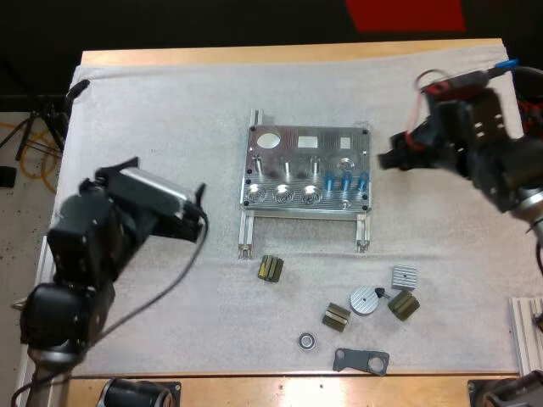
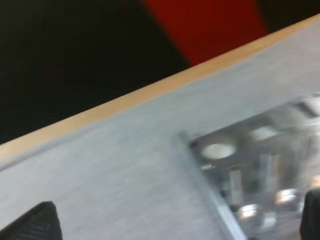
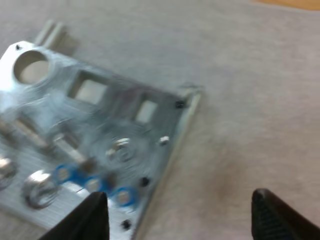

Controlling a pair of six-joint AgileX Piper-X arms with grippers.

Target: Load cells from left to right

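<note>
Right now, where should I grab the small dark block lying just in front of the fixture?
Come straight down from above and pinch the dark block across its two outer side faces. It lies flat and alone on the mat, clear of the fixture, so there is likely room on both sides.

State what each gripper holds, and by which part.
Nothing is held: the left gripper and right gripper stand open and empty, either side of the metal fixture.

Overhead and 2 close wrist views share fixture (image 1: 307, 174).
</note>
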